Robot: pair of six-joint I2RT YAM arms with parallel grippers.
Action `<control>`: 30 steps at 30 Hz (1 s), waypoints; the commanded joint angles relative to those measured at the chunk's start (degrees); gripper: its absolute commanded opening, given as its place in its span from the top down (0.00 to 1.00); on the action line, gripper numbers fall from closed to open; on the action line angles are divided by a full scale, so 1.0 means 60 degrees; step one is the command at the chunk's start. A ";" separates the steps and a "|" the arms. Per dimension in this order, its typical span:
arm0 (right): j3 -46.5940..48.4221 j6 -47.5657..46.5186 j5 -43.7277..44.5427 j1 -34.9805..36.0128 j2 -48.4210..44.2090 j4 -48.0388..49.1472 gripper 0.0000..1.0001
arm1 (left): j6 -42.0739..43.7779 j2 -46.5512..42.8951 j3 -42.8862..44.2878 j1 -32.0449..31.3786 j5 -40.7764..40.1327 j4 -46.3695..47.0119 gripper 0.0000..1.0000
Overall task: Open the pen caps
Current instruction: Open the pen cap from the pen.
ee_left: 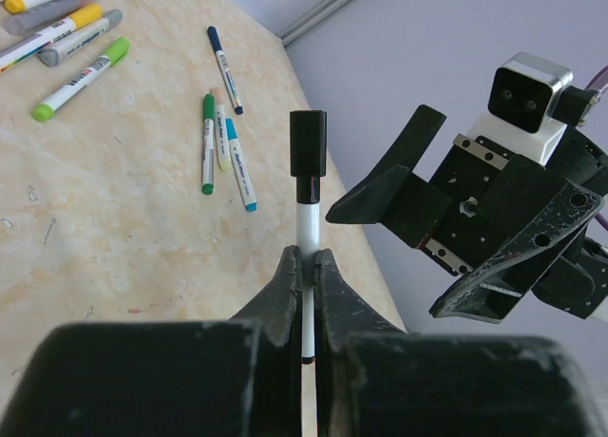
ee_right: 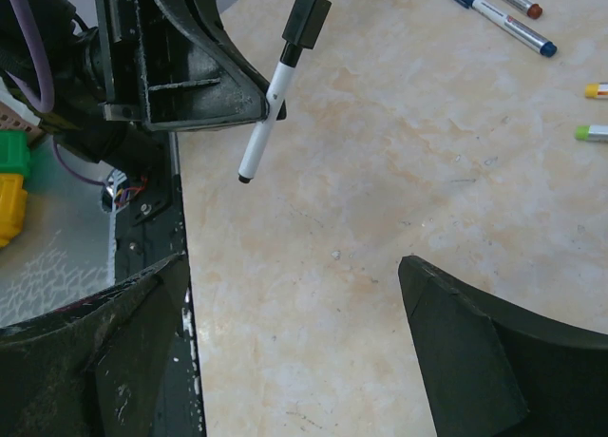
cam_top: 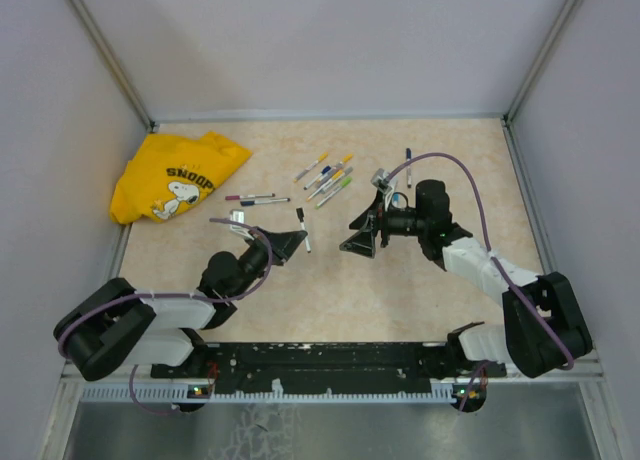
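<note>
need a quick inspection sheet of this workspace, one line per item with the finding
surface: beige marbled table, a few small marks
job's things: black-capped pen held roughly level, cap on; other capped pens lie loose toward the back
clutter: yellow shirt crumpled in the back left corner
hands: left hand shut on the black-capped pen; right hand open, facing the cap, not touching it
cables: purple cable loops over the right arm, second cable along the left arm
surroundings: grey walls, metal frame posts
</note>
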 commanded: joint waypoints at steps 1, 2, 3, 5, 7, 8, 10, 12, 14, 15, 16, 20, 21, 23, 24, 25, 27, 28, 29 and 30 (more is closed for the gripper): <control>0.0173 -0.0035 0.0043 0.0090 -0.0028 0.0473 0.08 | -0.0145 0.0064 0.0005 -0.0060 0.0072 0.0615 1.00; 0.0173 -0.0032 0.0048 0.0108 -0.0032 0.0473 0.08 | -0.0162 0.0057 -0.0006 -0.0069 0.0052 0.0630 1.00; 0.0173 -0.0031 0.0048 0.0109 -0.0027 0.0473 0.08 | -0.0177 0.0069 -0.0003 -0.0062 0.0048 0.0634 1.00; 0.0173 -0.0031 0.0055 0.0119 -0.0016 0.0473 0.08 | -0.0194 0.0081 -0.0028 -0.0063 0.0053 0.0670 1.00; 0.0173 -0.0017 0.0055 0.0134 -0.0003 0.0470 0.08 | -0.0229 0.0106 -0.0037 -0.0066 0.0040 0.0725 1.00; 0.0173 -0.0009 0.0055 0.0134 0.0004 0.0472 0.08 | -0.0239 0.0120 -0.0049 -0.0058 0.0039 0.0756 1.00; 0.0173 -0.0009 0.0069 0.0147 0.0021 0.0473 0.08 | -0.0260 0.0136 -0.0077 -0.0059 0.0020 0.0827 1.00; 0.0173 -0.0002 0.0077 0.0149 0.0026 0.0473 0.08 | -0.0279 0.0168 -0.0099 -0.0061 0.0018 0.0879 1.00; 0.0180 -0.0002 0.0069 0.0162 0.0026 0.0473 0.08 | -0.0299 0.0219 -0.0103 -0.0069 0.0006 0.0936 1.00; 0.0181 -0.0002 0.0069 0.0163 0.0030 0.0473 0.08 | -0.0304 0.0228 -0.0120 -0.0070 0.0004 0.0973 1.00; 0.0187 0.0005 0.0069 0.0163 0.0036 0.0460 0.08 | -0.0316 0.0251 -0.0131 -0.0070 0.0004 0.1037 1.00; 0.0187 -0.0002 0.0069 0.0174 0.0039 0.0458 0.08 | -0.0372 0.0332 -0.0157 -0.0062 0.0006 0.1181 1.00; 0.0187 -0.0002 0.0077 0.0165 0.0043 0.0458 0.08 | -0.0387 0.0346 -0.0159 -0.0065 0.0004 0.1201 1.00; 0.0180 0.0002 0.0069 0.0158 0.0061 0.0458 0.08 | -0.0384 0.0361 -0.0162 -0.0062 0.0026 0.1227 1.00; 0.0186 -0.0002 0.0069 0.0168 0.0064 0.0458 0.08 | -0.0401 0.0352 -0.0154 -0.0067 0.0019 0.1234 1.00; 0.0180 -0.0016 0.0069 0.0180 0.0070 0.0447 0.08 | -0.0398 0.0349 -0.0167 -0.0069 0.0018 0.1235 1.00; 0.0187 -0.0024 0.0069 0.0189 0.0083 0.0443 0.08 | -0.0404 0.0331 -0.0172 -0.0061 0.0009 0.1235 1.00; 0.0187 -0.0030 0.0080 0.0200 0.0085 0.0432 0.08 | -0.0394 0.0321 -0.0178 -0.0058 -0.0007 0.1235 1.00; 0.0187 -0.0044 0.0083 0.0206 0.0085 0.0418 0.08 | -0.0406 0.0316 -0.0188 -0.0057 -0.0003 0.1235 1.00; 0.0195 -0.0046 0.0084 0.0207 0.0085 0.0415 0.08 | -0.0407 0.0299 -0.0187 -0.0055 -0.0016 0.1235 1.00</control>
